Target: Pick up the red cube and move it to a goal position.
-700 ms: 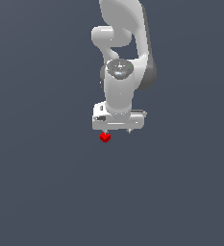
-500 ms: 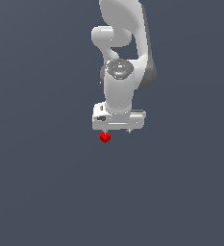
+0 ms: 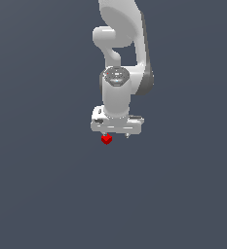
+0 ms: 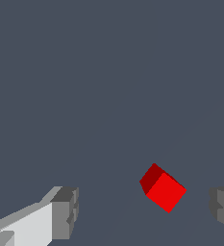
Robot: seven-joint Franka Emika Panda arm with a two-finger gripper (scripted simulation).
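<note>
The red cube [image 3: 106, 139] is a tiny bright red block on the flat grey floor, showing just below the white gripper [image 3: 116, 135] toward the exterior view's left end of the hand. In the wrist view the red cube [image 4: 163, 188] lies turned at an angle between the two grey fingertips [image 4: 65, 213], nearer to the one at the frame's edge and touching neither. The gripper [image 4: 144, 211] is open, with a wide gap and nothing held.
The white arm [image 3: 122, 58] rises above the hand. A plain dark grey surface [image 3: 47, 185] fills everything else in view.
</note>
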